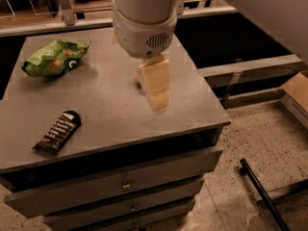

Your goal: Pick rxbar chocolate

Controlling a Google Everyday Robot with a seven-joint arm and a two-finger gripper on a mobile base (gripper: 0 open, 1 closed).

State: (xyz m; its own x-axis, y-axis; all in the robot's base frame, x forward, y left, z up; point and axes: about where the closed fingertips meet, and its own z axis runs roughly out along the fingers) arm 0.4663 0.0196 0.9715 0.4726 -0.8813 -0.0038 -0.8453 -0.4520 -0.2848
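Your gripper (155, 88) hangs over the middle of the table (106, 117); it is fully open. The bar (57, 131) lies flat at the near left, well apart. It is likely light, thin and slick: pinch across its narrow width, mid-length.

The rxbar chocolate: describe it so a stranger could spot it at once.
On the grey drawer cabinet, the tool hangs over the middle. The rxbar chocolate lies flat near the front-left corner. Unlike the crumpled green bag behind it, it is slim, black, white-lettered.
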